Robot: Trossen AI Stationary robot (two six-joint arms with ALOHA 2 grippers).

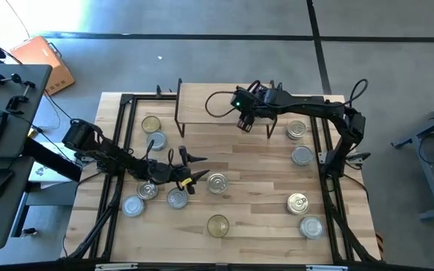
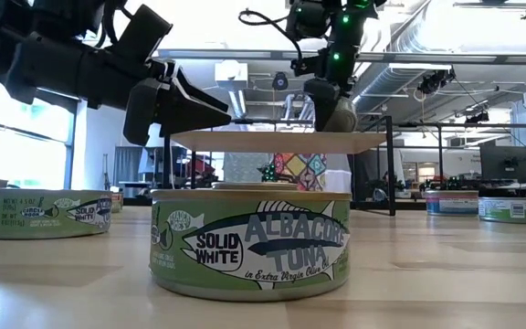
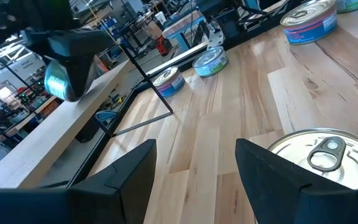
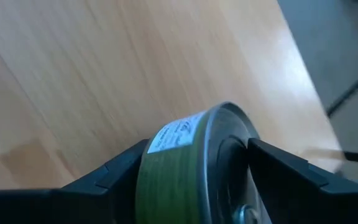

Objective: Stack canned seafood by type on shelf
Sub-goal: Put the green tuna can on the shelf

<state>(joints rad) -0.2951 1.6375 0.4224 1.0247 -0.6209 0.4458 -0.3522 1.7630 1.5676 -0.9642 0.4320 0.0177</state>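
Tin (image 2: 250,245) labelled "Solid White Albacore Tuna"; green-labelled tin (image 4: 191,165) between right hand (image 4: 194,162) fingers, left hand (image 3: 194,165) apart.

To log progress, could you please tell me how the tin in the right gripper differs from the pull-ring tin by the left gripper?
The green tin sits between the right gripper's fingers over the shelf; the pull-ring tin lies free on the table, ahead of the open left gripper. The green tin looks tipped on edge; the pull-ring tin lies flat, ring up. Both are short round metal tins.
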